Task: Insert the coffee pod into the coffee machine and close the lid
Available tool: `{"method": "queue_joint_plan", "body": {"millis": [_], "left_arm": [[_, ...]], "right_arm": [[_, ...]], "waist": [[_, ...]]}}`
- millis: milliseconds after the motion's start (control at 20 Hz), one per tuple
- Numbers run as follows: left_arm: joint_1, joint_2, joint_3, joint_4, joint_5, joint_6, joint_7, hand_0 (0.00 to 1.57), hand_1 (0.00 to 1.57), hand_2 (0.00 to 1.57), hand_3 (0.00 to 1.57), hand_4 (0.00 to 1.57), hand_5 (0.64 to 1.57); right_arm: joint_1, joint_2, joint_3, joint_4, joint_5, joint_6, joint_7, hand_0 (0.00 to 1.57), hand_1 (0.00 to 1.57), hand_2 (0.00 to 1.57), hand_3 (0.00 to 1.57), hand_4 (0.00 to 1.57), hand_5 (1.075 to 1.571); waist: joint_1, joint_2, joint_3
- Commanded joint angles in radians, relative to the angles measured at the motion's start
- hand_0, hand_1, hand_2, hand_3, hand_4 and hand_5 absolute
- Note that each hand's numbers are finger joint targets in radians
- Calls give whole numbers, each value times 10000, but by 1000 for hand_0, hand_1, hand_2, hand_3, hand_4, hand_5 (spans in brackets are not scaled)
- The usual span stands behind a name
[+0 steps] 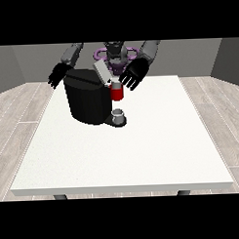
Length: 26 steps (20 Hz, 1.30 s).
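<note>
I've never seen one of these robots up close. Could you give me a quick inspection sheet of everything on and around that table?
Surface: white table, mostly bare.
Job's things: black coffee machine towards the far left, grey lid tilted up; red part at its front, whether that is the coffee pod cannot be told; small grey cup on its base.
Clutter: nothing seen.
Hands: hand at the view's right with fingers spread, beside the lid; hand at the view's left behind the machine, fingers unclear.
Cables: nothing seen.
Surroundings: wooden floor, grey walls.
</note>
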Motion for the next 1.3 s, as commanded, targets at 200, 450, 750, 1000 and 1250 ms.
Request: {"method": "queue_joint_plan", "body": {"millis": [200, 450, 750, 1000, 1250], "left_arm": [[133, 275, -449, 192, -600, -281, -203, 0, 0, 0, 0, 0, 1571], [278, 748, -378, 316, -640, -686, -642, 0, 0, 0, 0, 0, 1571], [213, 306, -298, 212, -715, -407, -120, 0, 0, 0, 0, 0, 1571], [696, 129, -472, -108, -828, -474, -316, 0, 0, 0, 0, 0, 1571], [1543, -793, 20, -214, -41, -553, -127, 0, 0, 0, 0, 0, 1571]], "right_arm": [[173, -61, 74, -126, 18, 102, -75, 0, 0, 0, 0, 353, 1571], [533, 396, 585, -413, 442, -366, 123, 0, 0, 0, 0, 387, 1571], [304, 65, 231, -286, 110, -43, 104, 0, 0, 0, 0, 363, 1571], [730, 154, 51, -175, -148, 14, -101, 0, 0, 0, 0, 405, 1571], [1678, 263, -20, -54, -312, 185, -647, 0, 0, 0, 0, 424, 1571]], "waist": [[-269, 101, -6], [-115, -226, -10], [-123, -310, -7], [308, -944, -6], [733, -1884, -5]]}}
